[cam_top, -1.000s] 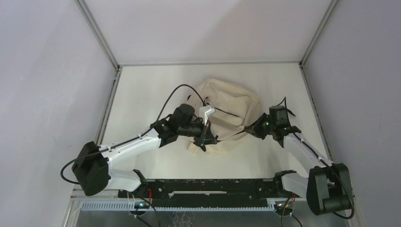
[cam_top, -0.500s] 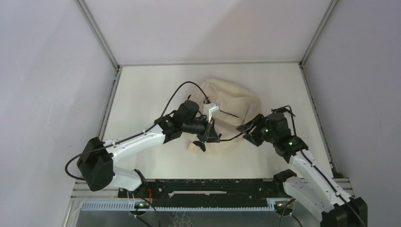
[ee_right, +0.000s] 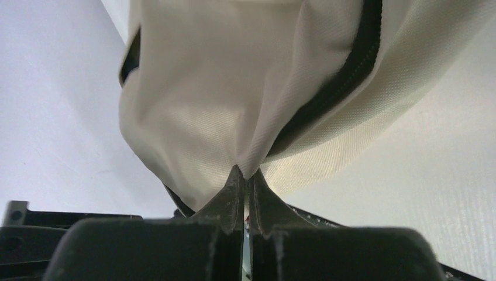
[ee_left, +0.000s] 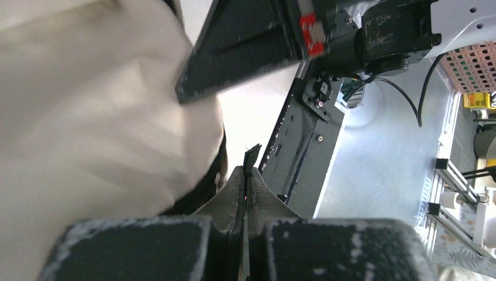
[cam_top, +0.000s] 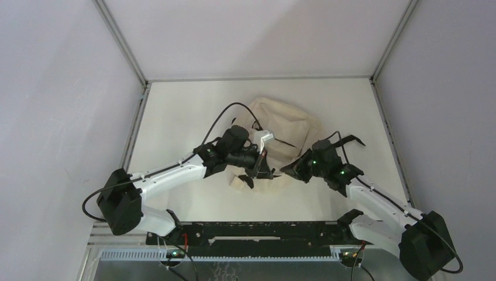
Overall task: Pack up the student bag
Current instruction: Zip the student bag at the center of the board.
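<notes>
Cream-beige fabric is the main thing you see here: the student bag (cam_top: 283, 132) lies slumped on the white table (cam_top: 175, 111), a little toward 12 o'clock from the middle of the table. Both of your arms reach to its near edge. From above, the left gripper (cam_top: 257, 171) sits at about 7 o'clock of the bag, and the right gripper (cam_top: 290, 170) at about 5 o'clock, so the two are near each other with a short piece of the bag's lower rim between them. In the left wrist view the jaws are pressed together, and a thin black tab (ee_left: 252, 153) sticks out from between the tips; the bag's cloth bulges just beside it at 10 o'clock. Whether this tab belongs to the bag's trim you cannot tell for certain from here. In the right wrist view the jaws are also closed, and they pinch a fold of the cream cloth, which rises from the tips toward 12 o'clock. A black zipper trim (ee_right: 350, 65) runs across the fabric at 1 o'clock from this pinch point.
</notes>
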Controlling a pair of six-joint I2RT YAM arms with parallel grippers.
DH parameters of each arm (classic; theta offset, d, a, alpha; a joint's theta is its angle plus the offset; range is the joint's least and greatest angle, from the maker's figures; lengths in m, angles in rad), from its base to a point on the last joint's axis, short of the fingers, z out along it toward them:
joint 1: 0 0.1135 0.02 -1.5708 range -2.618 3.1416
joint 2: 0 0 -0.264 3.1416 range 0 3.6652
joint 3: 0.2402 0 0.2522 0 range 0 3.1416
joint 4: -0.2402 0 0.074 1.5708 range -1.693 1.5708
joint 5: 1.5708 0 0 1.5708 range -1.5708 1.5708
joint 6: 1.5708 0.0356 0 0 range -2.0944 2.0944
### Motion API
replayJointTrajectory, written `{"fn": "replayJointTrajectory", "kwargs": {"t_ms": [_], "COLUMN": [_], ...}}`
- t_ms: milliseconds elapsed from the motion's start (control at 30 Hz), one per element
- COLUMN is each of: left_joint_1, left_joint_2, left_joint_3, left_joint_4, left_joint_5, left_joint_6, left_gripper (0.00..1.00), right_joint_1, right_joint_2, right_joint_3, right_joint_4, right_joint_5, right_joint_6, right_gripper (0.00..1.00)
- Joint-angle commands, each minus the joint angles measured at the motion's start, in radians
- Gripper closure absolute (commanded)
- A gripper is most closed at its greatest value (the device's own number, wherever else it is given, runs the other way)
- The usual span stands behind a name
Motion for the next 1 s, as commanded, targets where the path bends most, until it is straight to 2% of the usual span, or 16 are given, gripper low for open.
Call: {"fn": "replayJointTrajectory", "kwargs": {"t_ms": [0, 133, 267, 400, 433, 467, 567, 600, 700, 800, 967], "left_joint_1": [-0.006, 0.022, 0.065, 0.087, 0.087, 0.087, 0.087, 0.088, 0.087, 0.085, 0.070], "left_joint_2": [-0.055, -0.074, -0.079, -0.074, -0.068, -0.063, -0.052, -0.052, -0.054, -0.055, -0.051], "left_joint_3": [0.063, 0.048, 0.038, 0.040, 0.048, 0.051, 0.049, 0.046, 0.041, 0.041, 0.039], "left_joint_4": [-0.018, -0.031, -0.040, -0.034, -0.035, -0.035, -0.011, 0.002, 0.025, 0.029, 0.048], "left_joint_5": [0.007, 0.005, 0.017, 0.017, 0.019, 0.021, 0.032, 0.035, 0.037, 0.037, 0.044], "left_joint_6": [0.045, 0.054, 0.059, 0.062, 0.061, 0.056, 0.029, 0.020, 0.003, -0.005, -0.008], "left_gripper": [1.00, 1.00, 1.00, 1.00, 1.00, 1.00, 1.00, 1.00, 1.00, 1.00, 1.00], "right_joint_1": [-0.121, -0.329, -0.507, -0.593, -0.593, -0.584, -0.533, -0.505, -0.466, -0.427, -0.265], "right_joint_2": [-0.066, -0.114, -0.122, -0.086, -0.090, -0.106, -0.191, -0.217, -0.273, -0.313, -0.336], "right_joint_3": [0.010, 0.010, 0.013, 0.031, 0.046, 0.064, 0.120, 0.134, 0.152, 0.140, 0.098], "right_joint_4": [-0.043, -0.148, -0.175, -0.188, -0.200, -0.214, -0.276, -0.306, -0.398, -0.454, -0.359], "right_joint_5": [0.038, 0.016, -0.064, -0.153, -0.160, -0.160, -0.069, -0.020, 0.047, 0.018, -0.024], "right_joint_6": [-0.104, -0.301, -0.485, -0.569, -0.575, -0.578, -0.561, -0.547, -0.460, -0.341, -0.087], "right_gripper": [1.00, 1.00, 1.00, 1.00, 0.95, 0.79, 0.41, 0.33, 0.29, 0.28, 0.28]}}
